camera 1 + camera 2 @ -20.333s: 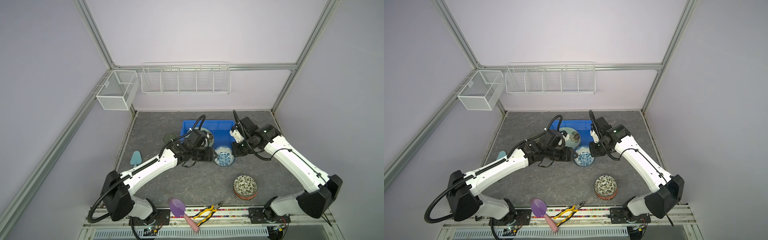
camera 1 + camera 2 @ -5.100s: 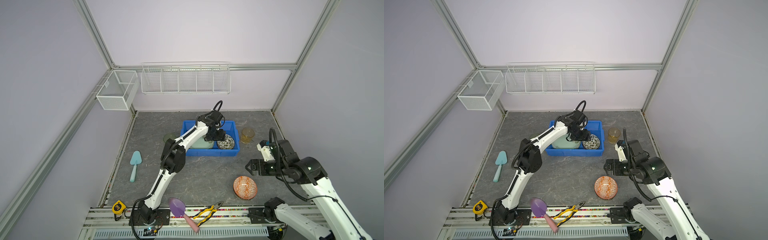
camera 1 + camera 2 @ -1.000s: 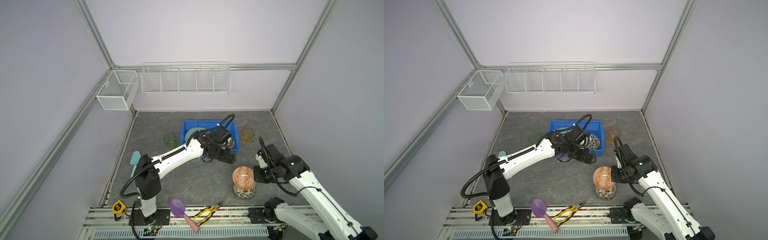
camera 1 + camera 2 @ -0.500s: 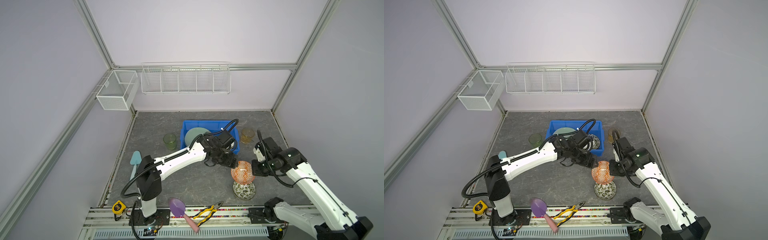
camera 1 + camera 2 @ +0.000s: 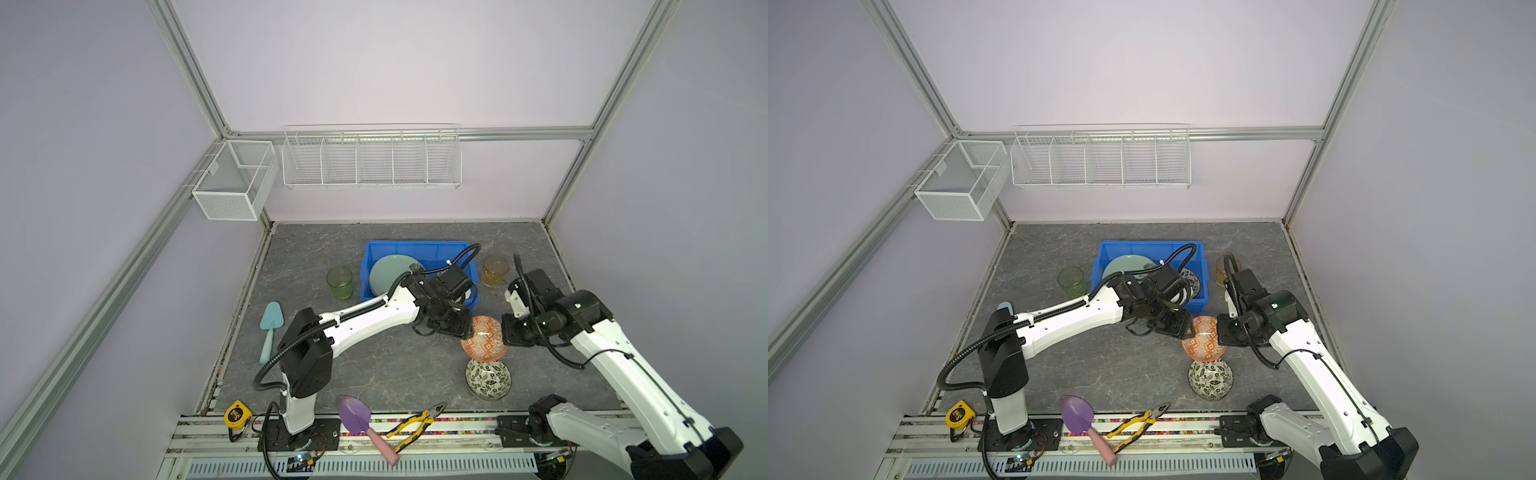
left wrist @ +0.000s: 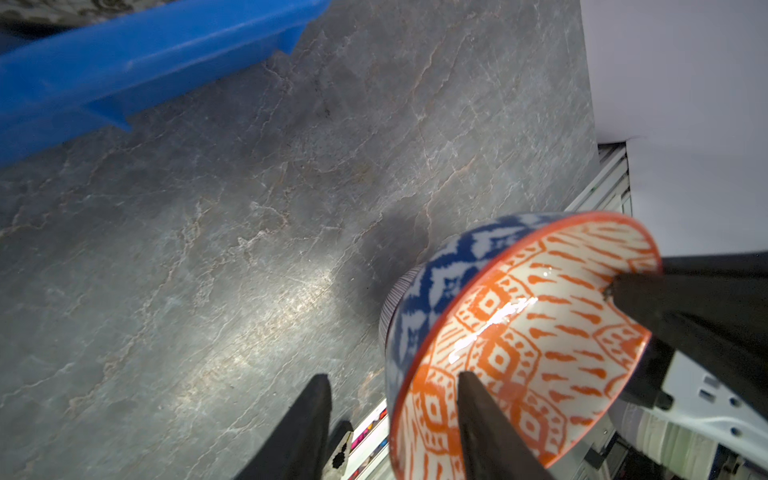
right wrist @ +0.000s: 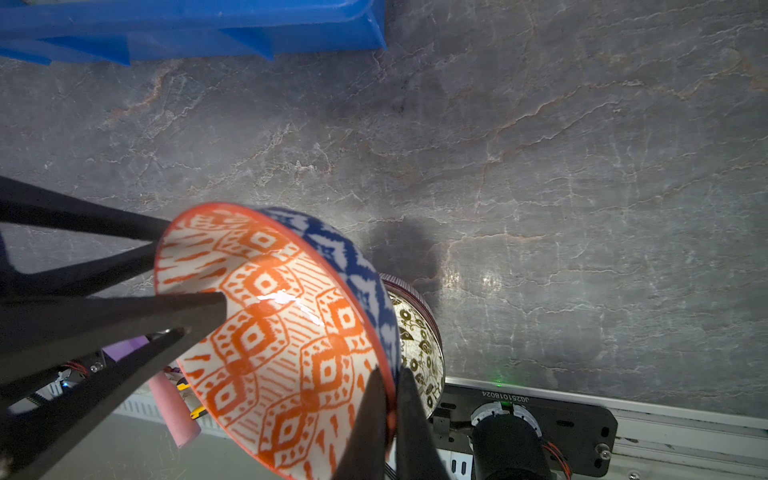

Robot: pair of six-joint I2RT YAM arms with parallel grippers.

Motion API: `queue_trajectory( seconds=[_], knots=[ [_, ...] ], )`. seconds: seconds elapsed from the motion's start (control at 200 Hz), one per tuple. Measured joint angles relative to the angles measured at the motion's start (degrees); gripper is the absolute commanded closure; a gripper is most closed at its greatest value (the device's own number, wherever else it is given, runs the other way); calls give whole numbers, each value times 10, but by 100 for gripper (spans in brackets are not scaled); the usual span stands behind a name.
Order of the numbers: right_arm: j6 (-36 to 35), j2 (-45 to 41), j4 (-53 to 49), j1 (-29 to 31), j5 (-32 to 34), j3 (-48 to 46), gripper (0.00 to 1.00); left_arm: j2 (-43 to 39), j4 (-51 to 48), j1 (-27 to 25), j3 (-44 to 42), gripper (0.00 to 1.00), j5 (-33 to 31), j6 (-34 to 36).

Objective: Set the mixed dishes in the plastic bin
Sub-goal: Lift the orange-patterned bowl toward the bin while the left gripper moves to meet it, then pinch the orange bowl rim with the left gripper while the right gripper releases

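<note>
you have a yellow tape measure, a purple trowel and yellow-handled pliers along the front rail, a teal trowel lying near the left edge of the grey worktop, and a mesh basket and a long wire basket hanging above the far side.

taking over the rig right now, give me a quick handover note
Right gripper: shut on the rim of the orange bowl, held tilted above the leaf bowl.
Left gripper: open, jaws straddling the opposite rim.
Done: pale green plate and a patterned bowl lie in the blue bin.
To do: orange bowl, leaf bowl, green tumbler, amber tumbler, all outside the bin.
</note>
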Motion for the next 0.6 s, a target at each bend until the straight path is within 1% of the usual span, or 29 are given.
queue_trajectory(
  seconds=[0.175,0.34,0.45,0.535,0.6],
  knots=[
    [-2,2,2,0,0,0,94,4,4,0,0,69,5,0],
    [-2,2,4,0,0,0,94,13,5,0,0,74,6,0],
    [-2,2,7,0,-1,0,93,17,6,0,0,79,8,0],
    [-2,2,10,0,-1,0,93,19,7,0,0,86,10,-3],
    [-2,2,10,0,-1,0,93,19,7,0,0,90,9,-4]
  ],
)
